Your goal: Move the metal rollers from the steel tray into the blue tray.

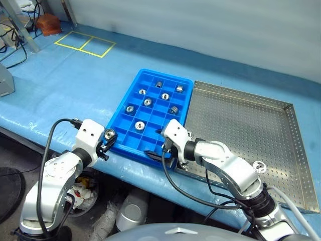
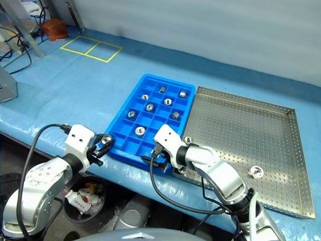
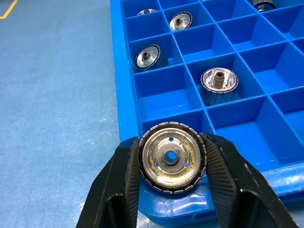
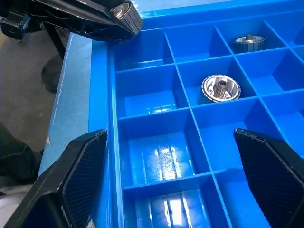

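Left hand (image 3: 172, 164) clamps roller (image 3: 172, 164), seemingly above blue tray (image 3: 124, 95) corner.

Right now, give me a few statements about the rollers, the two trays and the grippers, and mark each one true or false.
1. The left gripper holds a roller. True.
2. The right gripper is shut on a roller. False: it is open over the blue tray, holding nothing.
3. The blue tray has no rollers in it yet. False: several sit in its compartments, such as one.
4. At least two rollers lie on the steel tray. True: one, another.
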